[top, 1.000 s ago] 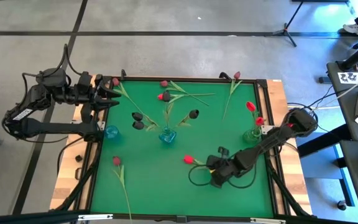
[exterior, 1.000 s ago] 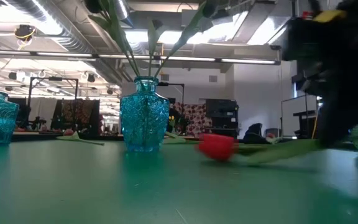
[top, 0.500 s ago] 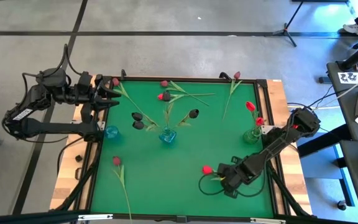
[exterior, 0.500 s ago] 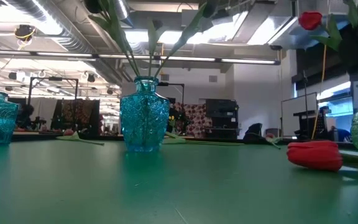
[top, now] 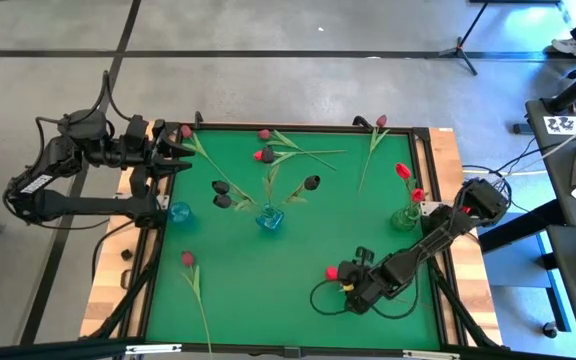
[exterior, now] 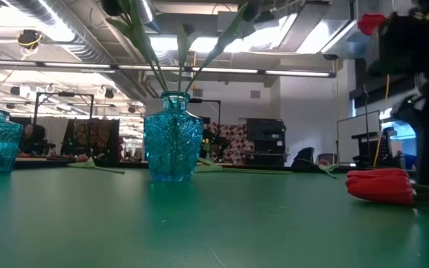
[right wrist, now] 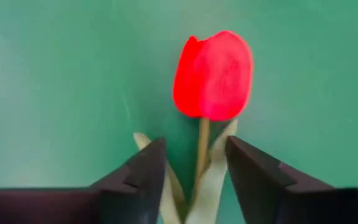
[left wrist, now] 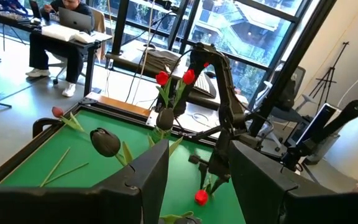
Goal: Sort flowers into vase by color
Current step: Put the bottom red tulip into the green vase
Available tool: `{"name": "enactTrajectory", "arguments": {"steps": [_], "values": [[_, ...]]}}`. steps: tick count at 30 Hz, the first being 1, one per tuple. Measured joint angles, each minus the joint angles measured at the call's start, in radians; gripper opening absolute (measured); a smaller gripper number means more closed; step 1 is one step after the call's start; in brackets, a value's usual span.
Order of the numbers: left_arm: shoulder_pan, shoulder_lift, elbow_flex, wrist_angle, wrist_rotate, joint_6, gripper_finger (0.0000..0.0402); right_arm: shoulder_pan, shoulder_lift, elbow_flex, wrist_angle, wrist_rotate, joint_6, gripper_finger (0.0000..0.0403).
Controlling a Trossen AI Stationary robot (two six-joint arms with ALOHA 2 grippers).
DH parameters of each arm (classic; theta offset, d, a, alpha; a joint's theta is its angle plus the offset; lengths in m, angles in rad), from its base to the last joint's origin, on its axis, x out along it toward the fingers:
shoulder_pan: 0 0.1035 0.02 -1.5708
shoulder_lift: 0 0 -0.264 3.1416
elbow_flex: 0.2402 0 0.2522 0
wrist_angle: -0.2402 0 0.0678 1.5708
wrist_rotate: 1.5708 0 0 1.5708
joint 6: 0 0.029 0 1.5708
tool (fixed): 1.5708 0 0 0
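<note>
A red tulip lies flat on the green mat at the near right, with its head (top: 333, 272) pointing toward the table's left. Its head also shows in the low view (exterior: 379, 185). My right gripper (top: 347, 281) is low over the mat and open. Its two fingers stand on either side of the stem (right wrist: 201, 146) just behind the head (right wrist: 214, 74); I cannot tell whether they touch it. My left gripper (top: 179, 155) waits open and empty at the mat's far left corner. A blue vase (top: 270, 218) holds near-black tulips, and a green vase (top: 405, 216) holds red ones.
A small blue vase (top: 179, 211) stands at the left edge. A pink-maroon tulip (top: 188, 259) lies at the near left. Several loose tulips (top: 263, 150) lie along the far side, with another (top: 379, 122) at the far right. A dark cable (top: 323, 300) loops beside my right gripper.
My right gripper has dragged the red tulip along the mat toward the near right. It then went back along the stem toward the head, toward the table's left, while the tulip stayed where it lay.
</note>
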Motion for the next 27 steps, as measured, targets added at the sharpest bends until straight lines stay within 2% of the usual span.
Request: {"name": "enactTrajectory", "arguments": {"steps": [5, 9, 11, 17, 27], "values": [[0.0, 0.0, 0.0, 0.0, 0.0, 0.0, 0.0163, 0.001, 0.03, 0.002, 0.006, 0.012, -0.007, 0.0093], [0.0, 0.0, 0.0, 0.0, -0.001, 0.0, 0.0163, 0.0, 0.022, 0.001, 0.002, 0.013, -0.006, 0.003], [0.0, 0.0, 0.0, 0.0, -0.001, 0.0, 0.0163, 0.0, 0.006, -0.001, 0.001, 0.003, -0.006, 0.0011], [0.0, 0.0, 0.0, 0.0, -0.001, 0.001, 0.0163, -0.042, -0.142, 0.018, -0.002, 0.023, -0.024, 0.0015], [0.0, 0.0, 0.0, 0.008, -0.002, 0.001, 0.0163, -0.195, -0.6, 0.108, 0.024, 0.244, -0.314, 0.0006]]}}
